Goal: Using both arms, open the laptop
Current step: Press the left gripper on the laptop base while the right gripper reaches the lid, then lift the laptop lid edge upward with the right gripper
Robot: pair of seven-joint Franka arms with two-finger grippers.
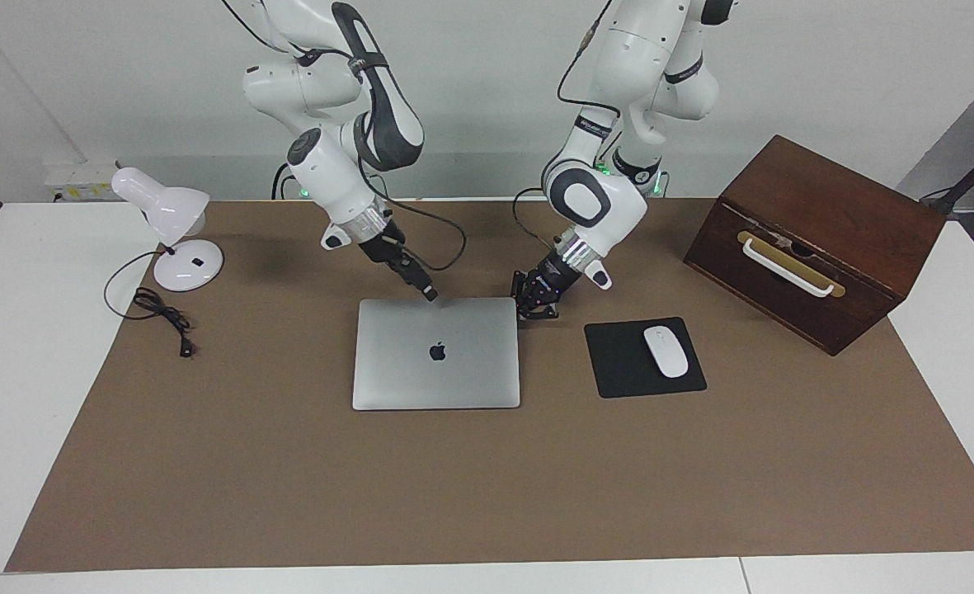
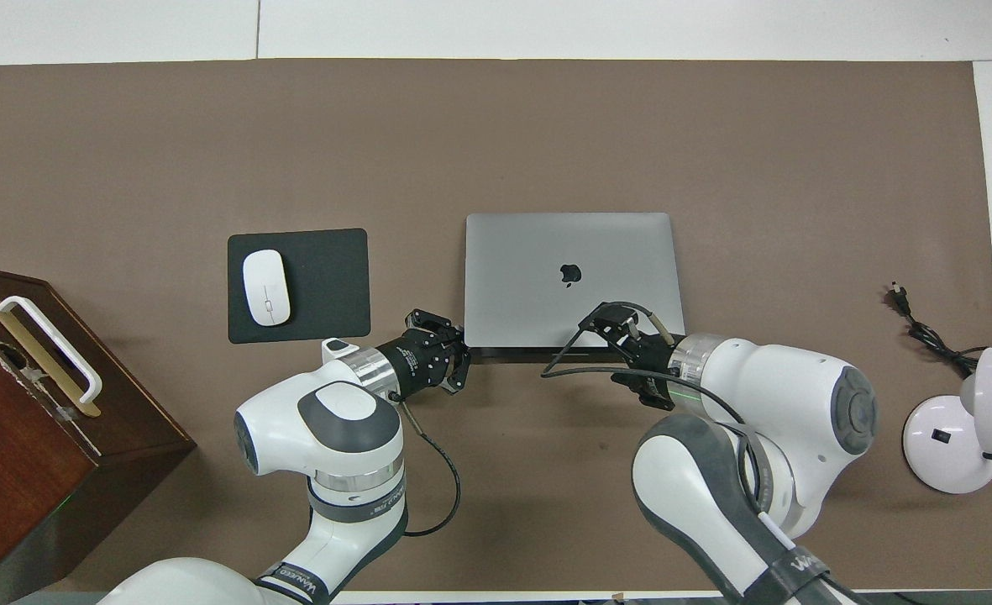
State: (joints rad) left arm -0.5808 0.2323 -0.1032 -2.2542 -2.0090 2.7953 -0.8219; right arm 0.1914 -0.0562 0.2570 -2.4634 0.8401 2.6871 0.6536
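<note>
Now left fingers point(image 1: 538, 313) closed at laptop point(image 1: 437, 353) corner, holding nothing

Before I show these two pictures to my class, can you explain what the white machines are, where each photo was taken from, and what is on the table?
They are two jointed robot arms. One photo looks across the table at them; the other looks down from above their end. On the brown mat lies a closed laptop, with a mouse on a black mouse pad beside it, a wooden box and a desk lamp. The left hand sits shut at the laptop's corner nearest the robots. The right hand points at the same near edge. Neither holds anything.
</note>
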